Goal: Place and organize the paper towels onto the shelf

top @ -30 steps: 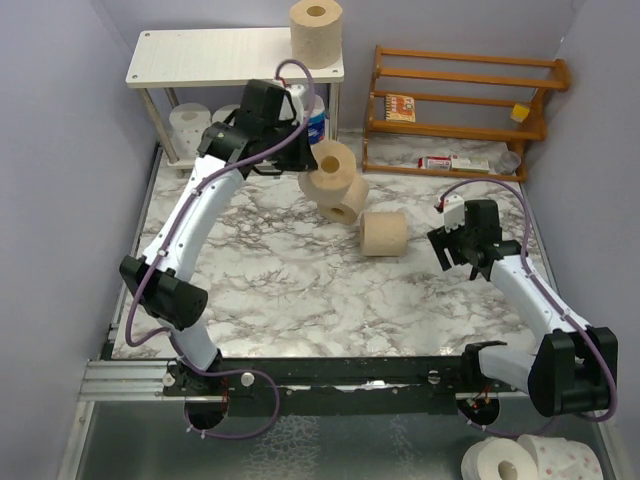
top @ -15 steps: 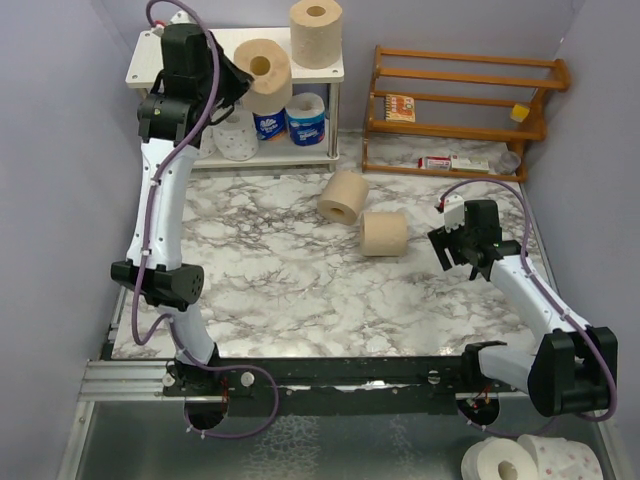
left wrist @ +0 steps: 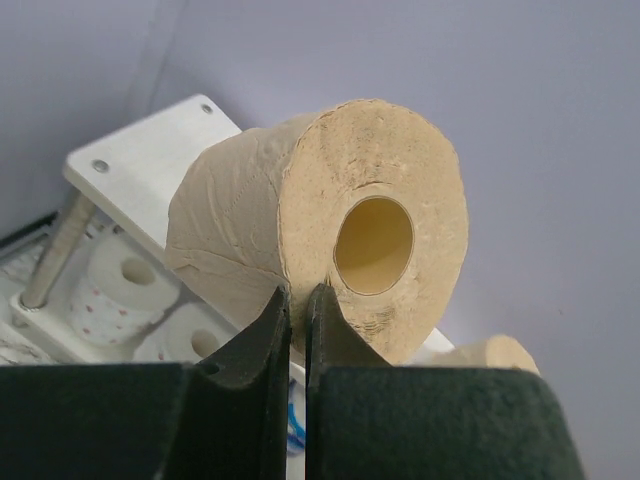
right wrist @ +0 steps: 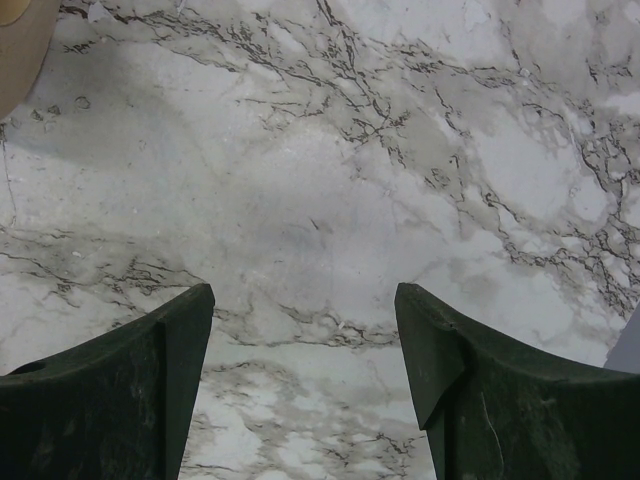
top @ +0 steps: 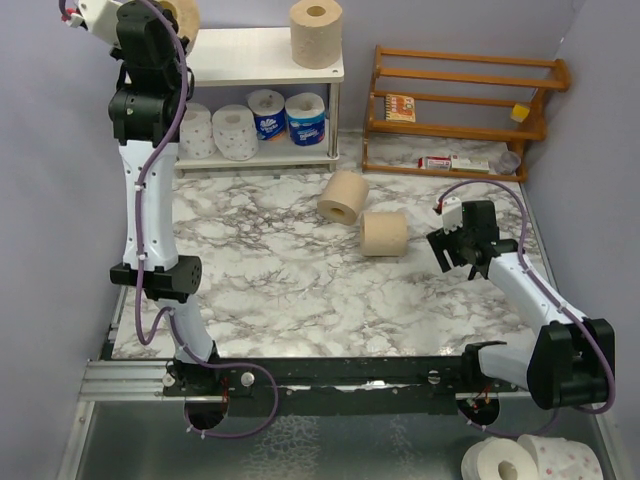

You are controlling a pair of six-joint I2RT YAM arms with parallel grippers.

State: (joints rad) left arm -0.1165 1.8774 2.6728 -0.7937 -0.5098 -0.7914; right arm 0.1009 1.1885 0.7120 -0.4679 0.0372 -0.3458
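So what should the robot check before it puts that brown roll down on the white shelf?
1. Left gripper shut on the tan-brown cylindrical paper towel roll: ok.
2. Free room on the top board of the white two-tier shelf: ok; only one standing tan roll, at its right end.
3. Held roll squarely above that board: cannot tell.
4. Right gripper open and far from the shelf: ok.
5. All rolls shelved: not ok; two tan rolls lie on the marble-patterned table.

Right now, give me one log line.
left claw: shut on tan roll, by shelf top | right claw: open over table
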